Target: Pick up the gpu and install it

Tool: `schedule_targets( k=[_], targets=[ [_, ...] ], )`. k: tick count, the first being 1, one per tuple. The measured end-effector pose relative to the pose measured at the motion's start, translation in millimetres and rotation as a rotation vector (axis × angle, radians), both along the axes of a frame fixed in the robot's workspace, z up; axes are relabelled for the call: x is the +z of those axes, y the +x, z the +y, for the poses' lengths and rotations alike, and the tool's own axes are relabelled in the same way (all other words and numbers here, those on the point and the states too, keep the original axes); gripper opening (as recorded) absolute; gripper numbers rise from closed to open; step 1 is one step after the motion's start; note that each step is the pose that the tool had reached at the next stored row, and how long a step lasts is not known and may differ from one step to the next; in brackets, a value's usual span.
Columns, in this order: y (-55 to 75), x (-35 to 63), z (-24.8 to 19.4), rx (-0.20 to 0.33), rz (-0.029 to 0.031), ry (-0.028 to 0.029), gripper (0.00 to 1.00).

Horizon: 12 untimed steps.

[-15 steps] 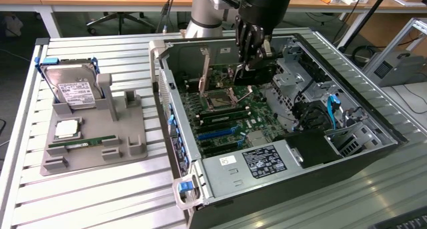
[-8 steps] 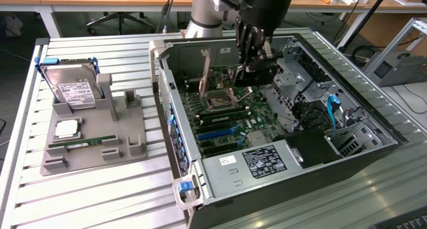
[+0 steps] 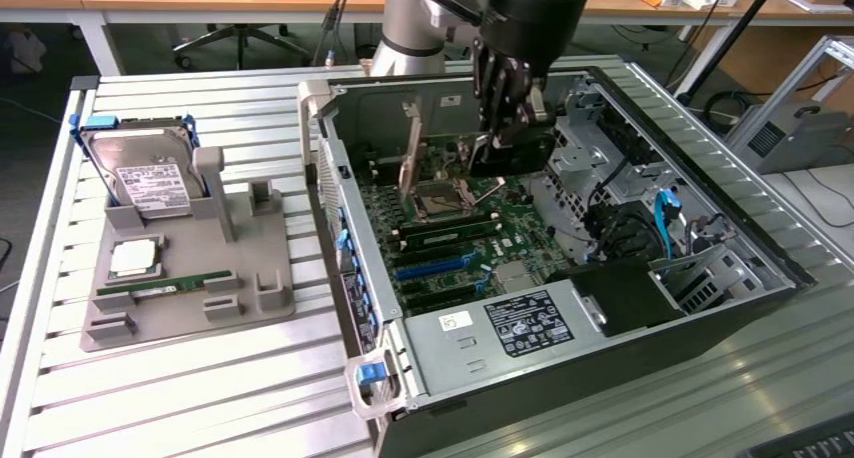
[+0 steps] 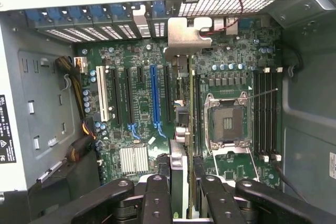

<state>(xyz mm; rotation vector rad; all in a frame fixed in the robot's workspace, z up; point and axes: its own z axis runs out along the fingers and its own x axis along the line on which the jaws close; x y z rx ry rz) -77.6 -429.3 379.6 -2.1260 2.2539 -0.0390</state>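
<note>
The pincer (image 3: pixel 505 138) hangs inside the open computer case (image 3: pixel 694 193), closed on the gpu (image 3: pixel 514 158), a dark card, just above the green board (image 3: pixel 454 253). Well off to the exterior view's left of the pincer, a grey holder (image 3: pixel 187 278) on the tabletop (image 3: pixel 187 398) carries a hard drive (image 3: pixel 150 183) and a thin green stick (image 3: pixel 163 286).

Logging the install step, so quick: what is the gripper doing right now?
Gripper: fingers closed on the gpu, held on edge over the motherboard inside the case.

Looks like lab or workshop: metal slat table (image 3: pixel 200 398), open computer case (image 3: pixel 747 248), wooden desks (image 3: pixel 160 0) and office chair (image 3: pixel 240 40) at top of frame.
</note>
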Motion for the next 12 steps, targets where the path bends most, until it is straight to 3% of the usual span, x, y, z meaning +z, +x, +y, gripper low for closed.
schedule_targets(
  k=[12],
  targets=[
    [0.0,-2.0,-6.0,0.0,0.0,0.0,0.27]
  ],
)
